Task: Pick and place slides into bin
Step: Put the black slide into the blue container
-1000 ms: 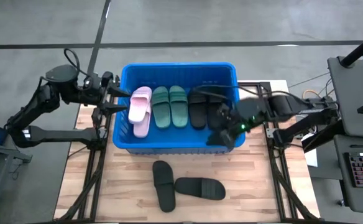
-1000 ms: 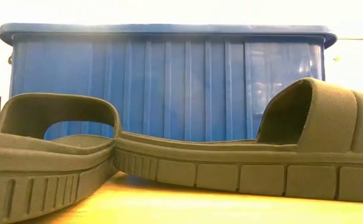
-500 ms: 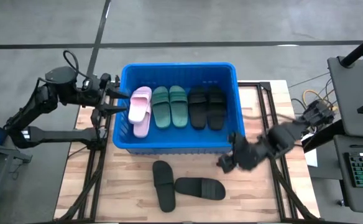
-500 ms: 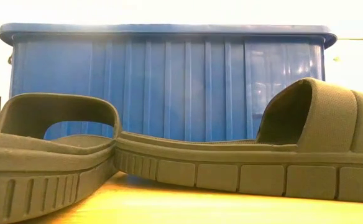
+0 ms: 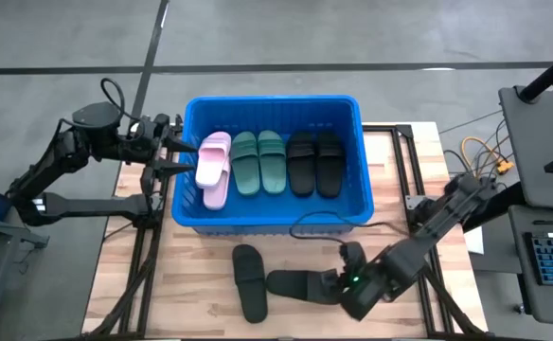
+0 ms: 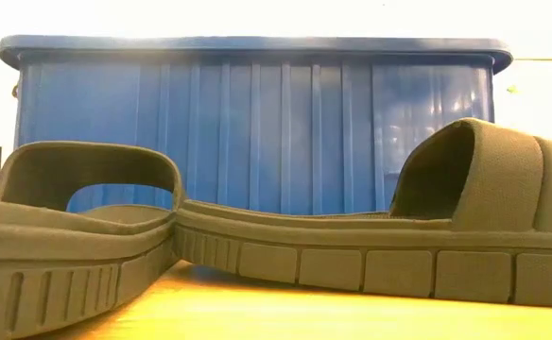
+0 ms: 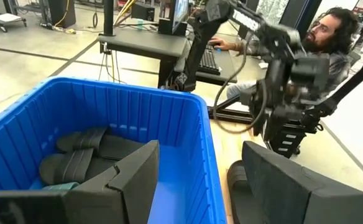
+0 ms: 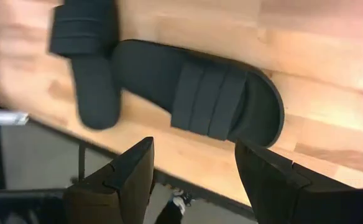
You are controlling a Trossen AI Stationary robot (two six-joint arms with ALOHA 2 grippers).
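Trouble, if it comes, will come from the way the last two black slides lie together on the bare wooden table (image 5: 201,284) in front of the blue bin (image 5: 273,224). My right gripper (image 8: 194,180) hangs over the strapped black slide (image 8: 197,93), fingers spread apart with nothing between them. The other black slide (image 8: 85,56) touches its far end, so as I judge it, a careless descent could nudge both, or a finger could land on the strap rather than straddle the sole and let the rubber squirm free during the lift. The table edge is near too, and a shove might send one slide over it.

My left gripper (image 7: 194,180) waits at the bin's left wall, fingers also apart and empty. Six slides already sit inside: pink pair (image 5: 212,167), green pair (image 5: 258,161), black pair (image 5: 315,162).
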